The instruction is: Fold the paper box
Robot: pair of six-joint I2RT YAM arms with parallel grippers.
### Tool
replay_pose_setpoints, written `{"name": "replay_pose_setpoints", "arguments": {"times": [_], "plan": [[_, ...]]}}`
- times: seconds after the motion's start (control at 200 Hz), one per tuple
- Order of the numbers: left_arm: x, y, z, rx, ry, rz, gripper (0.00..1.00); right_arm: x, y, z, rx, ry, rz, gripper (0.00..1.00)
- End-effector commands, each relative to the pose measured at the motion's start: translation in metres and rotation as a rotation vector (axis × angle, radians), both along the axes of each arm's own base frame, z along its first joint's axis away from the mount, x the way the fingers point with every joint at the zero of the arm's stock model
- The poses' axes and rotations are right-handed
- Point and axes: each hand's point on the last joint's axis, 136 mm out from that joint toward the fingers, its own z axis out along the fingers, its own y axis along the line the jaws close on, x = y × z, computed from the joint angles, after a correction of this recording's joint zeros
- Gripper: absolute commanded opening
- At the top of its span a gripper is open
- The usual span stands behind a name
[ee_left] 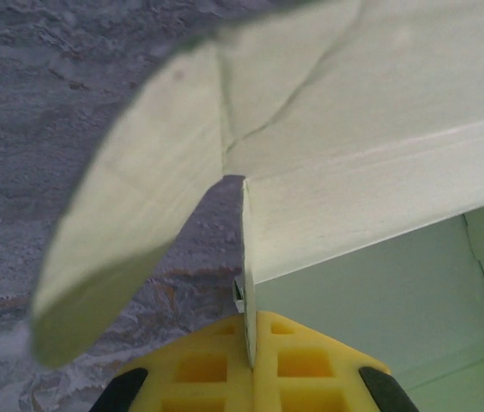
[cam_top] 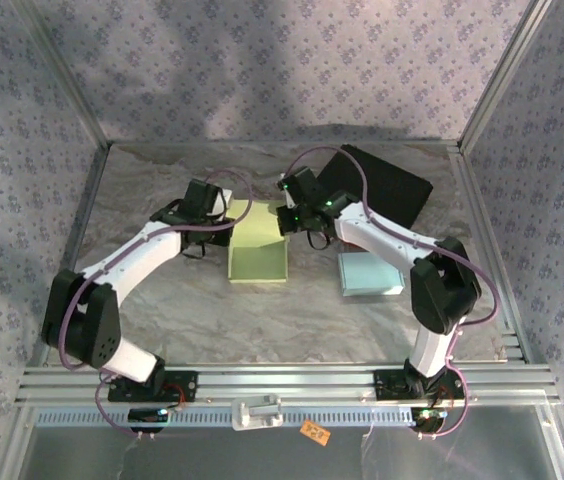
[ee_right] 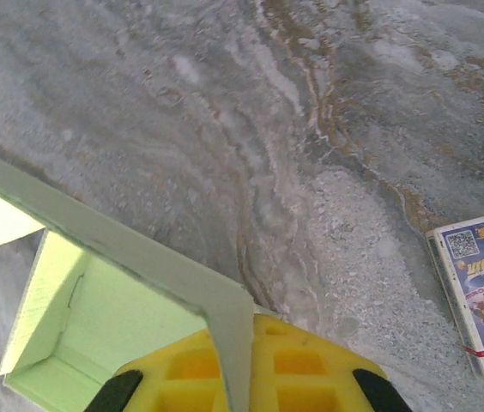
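- The paper box [cam_top: 258,252], pale yellow-green, sits on the table [cam_top: 262,320] at centre, between the two arms. Its open side faces up.
- The left gripper [cam_top: 220,222] meets the box at the rear left corner. The right gripper [cam_top: 287,222] meets it at the rear right corner.
- In the left wrist view, the left gripper [ee_left: 251,343] is clamped on a thin upright wall of the box [ee_left: 379,172]. The two yellow pads [ee_left: 199,369] press together with the wall edge between them.
- In the same view, a rounded flap [ee_left: 122,240] curves out to the left of the held wall, above the bare table surface. The box interior lies to the right of the wall.
- In the right wrist view, the right gripper [ee_right: 233,352] is clamped on a corner of a box wall [ee_right: 113,318]. The card edge runs down between the yellow pads [ee_right: 311,369].
- In that view, the box interior opens to the left of the grip. A side panel there stands upright.
- A black flat panel [cam_top: 382,185] lies at the rear right of the table, well apart from the box.
- A light blue flat pack [cam_top: 370,273] lies near the right arm, to the right of the box and not touching it.
- A printed pack [ee_right: 482,292] shows at the right edge of the right wrist view, lying flat on the table.
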Motion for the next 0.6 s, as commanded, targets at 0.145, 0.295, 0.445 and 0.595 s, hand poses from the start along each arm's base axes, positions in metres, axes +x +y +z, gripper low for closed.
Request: {"name": "replay_pose_setpoints", "arguments": {"times": [0.145, 0.295, 0.445, 0.595], "plan": [[0.040, -0.011, 0.006, -0.030, -0.062, 0.029, 0.00, 0.054, 0.014, 0.019, 0.082, -0.079, -0.155, 0.00], [0.054, -0.016, 0.011, -0.093, -0.134, 0.035, 0.00, 0.070, 0.019, 0.022, 0.157, -0.136, -0.189, 0.00], [0.063, -0.021, 0.018, -0.171, -0.204, 0.052, 0.00, 0.079, 0.018, 0.023, 0.237, -0.180, -0.232, 0.00], [0.066, -0.031, 0.012, -0.231, -0.191, 0.046, 0.00, 0.079, 0.019, 0.017, 0.266, -0.188, -0.239, 0.00]]}}
